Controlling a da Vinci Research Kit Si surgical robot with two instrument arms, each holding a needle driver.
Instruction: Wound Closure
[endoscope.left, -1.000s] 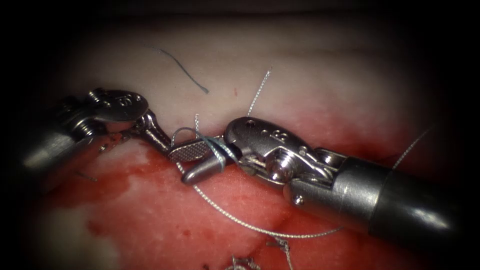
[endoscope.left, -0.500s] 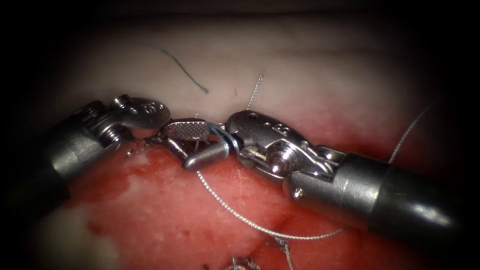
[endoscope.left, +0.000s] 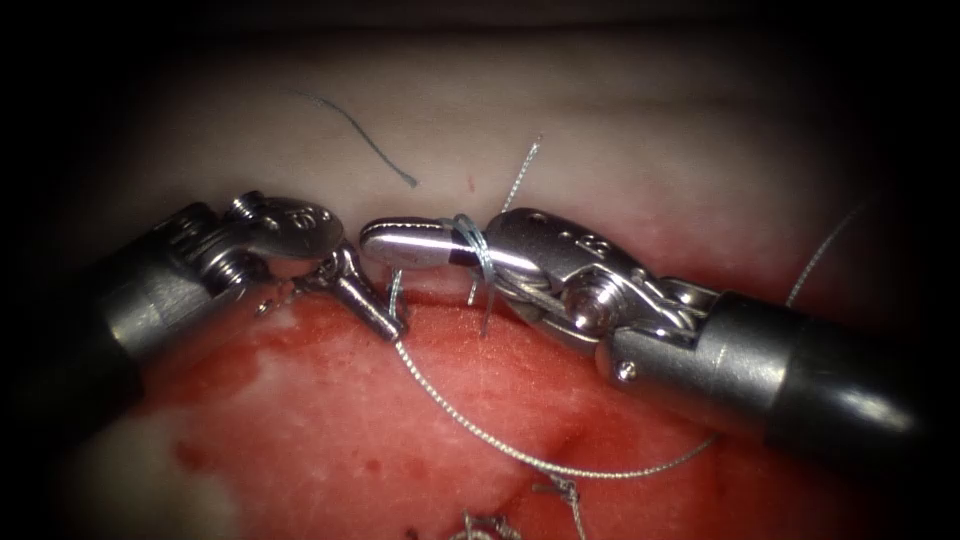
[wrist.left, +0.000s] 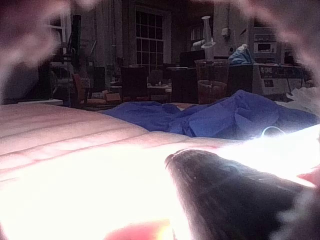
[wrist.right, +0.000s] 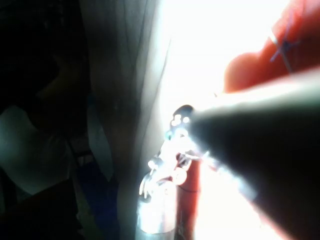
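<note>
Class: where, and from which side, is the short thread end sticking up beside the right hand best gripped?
Grip the thread end near its tip, coming from above in the endoscope view: it lies clear there, while its base runs behind the right hand, shut with thread looped round it. Left hand appears shut on thread.

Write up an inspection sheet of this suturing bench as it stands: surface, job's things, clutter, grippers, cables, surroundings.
Surface: tissue, pale at the top, with red fluid over its lower part.
Job's things: thread runs in a long curve over the red fluid; loops of it are wound round the right tool's jaws. Needle: nothing seen.
Clutter: cut end of thread lies loose on the pale tissue; knotted thread ends at the lower edge.
Grippers: left tool shut on the thread; right tool shut, holding nothing.
Cables: nothing seen.
Surroundings: blue drape and room furniture in the left wrist view.
</note>
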